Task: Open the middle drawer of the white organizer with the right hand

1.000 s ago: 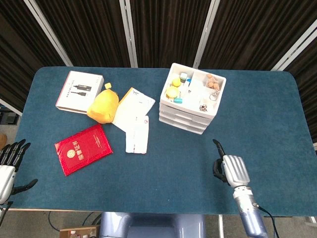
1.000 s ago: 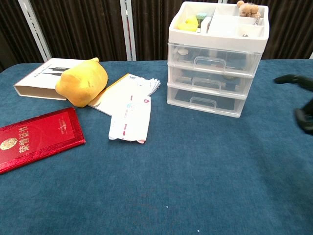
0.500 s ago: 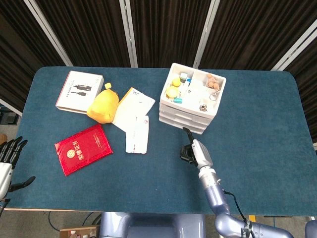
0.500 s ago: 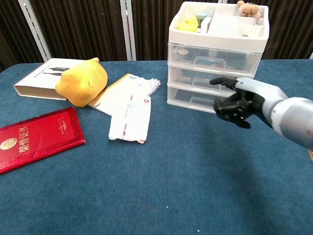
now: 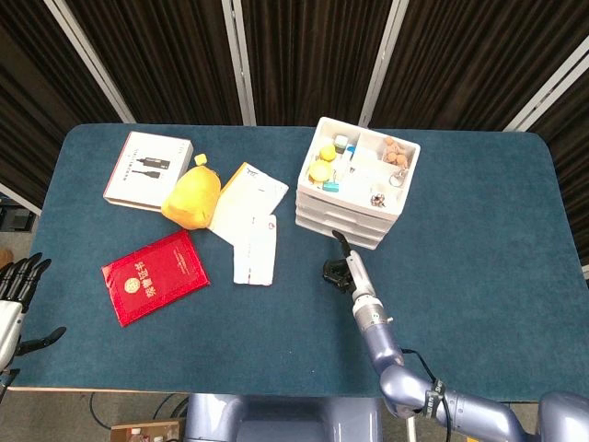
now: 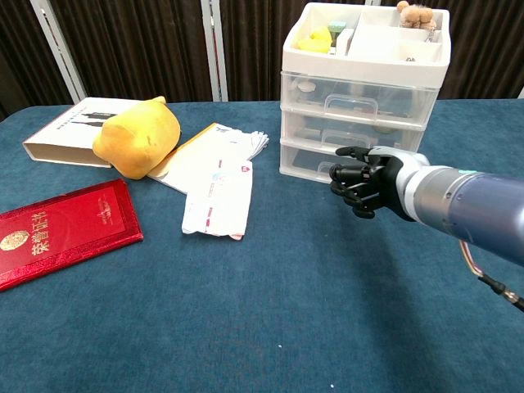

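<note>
**Right hand closing on the organizer front**

The right hand (image 6: 367, 180) hangs just before the white organizer (image 5: 357, 193), fingers curled in on nothing; the left hand (image 5: 13, 299) waits spread at the table's near-left edge. It should rise to the middle drawer (image 6: 354, 131) and hook its recessed handle (image 6: 344, 136), then pull straight. Blue cloth table (image 5: 488, 230); dark slatted curtains (image 5: 313, 55) behind.

Bare table (image 6: 270, 311) before the organizer (image 6: 360, 131).

Light was even and bright from overhead — shadows stayed soft. Both views were sharp, the curtains (image 5: 304, 55) dark.
</note>
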Available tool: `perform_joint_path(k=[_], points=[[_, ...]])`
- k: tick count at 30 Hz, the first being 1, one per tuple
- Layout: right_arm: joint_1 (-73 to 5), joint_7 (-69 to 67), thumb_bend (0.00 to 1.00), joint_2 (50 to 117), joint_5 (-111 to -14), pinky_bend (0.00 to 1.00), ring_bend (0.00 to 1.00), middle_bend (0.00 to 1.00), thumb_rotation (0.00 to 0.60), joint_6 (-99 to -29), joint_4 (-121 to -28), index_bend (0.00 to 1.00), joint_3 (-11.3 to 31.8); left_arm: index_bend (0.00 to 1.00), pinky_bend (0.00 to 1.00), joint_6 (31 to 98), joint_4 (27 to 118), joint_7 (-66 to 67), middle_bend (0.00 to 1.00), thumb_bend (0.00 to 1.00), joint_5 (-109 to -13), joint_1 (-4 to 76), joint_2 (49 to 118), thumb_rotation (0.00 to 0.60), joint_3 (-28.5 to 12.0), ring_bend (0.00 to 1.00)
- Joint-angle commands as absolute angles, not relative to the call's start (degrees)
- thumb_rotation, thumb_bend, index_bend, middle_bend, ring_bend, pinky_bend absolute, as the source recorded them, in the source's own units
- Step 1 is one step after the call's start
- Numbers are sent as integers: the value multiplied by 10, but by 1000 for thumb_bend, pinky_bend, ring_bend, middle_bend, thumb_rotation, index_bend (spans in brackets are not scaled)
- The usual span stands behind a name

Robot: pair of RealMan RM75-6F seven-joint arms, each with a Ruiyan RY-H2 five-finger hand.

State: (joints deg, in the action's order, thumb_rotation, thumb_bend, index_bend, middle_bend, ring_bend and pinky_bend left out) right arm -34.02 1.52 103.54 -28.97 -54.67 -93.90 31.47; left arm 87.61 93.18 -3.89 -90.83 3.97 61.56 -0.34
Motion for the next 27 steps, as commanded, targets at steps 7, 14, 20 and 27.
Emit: perform_joint_path(k=[7,14,20,27], points=[[-358,-39,736,1069,-295,894,833,817,600,-549,-897,0,336,0,17,875,934,-43,0,24,-908,40,616,600,-2,0],[-361,-82,736,1093,-319,894,833,817,600,-560,-864,0,342,0,17,874,935,-48,0,24,-908,41,614,600,-2,0],[-369,-113,736,1109,-324,894,833,817,600,-557,-836,0,357,0,16,873,936,-48,0,25,-909,40,614,600,-1,0],[-381,-138,740,1126,-321,894,834,817,600,-553,-810,101,373,0,17,873,937,-51,0,24,-910,41,612,600,0,0]])
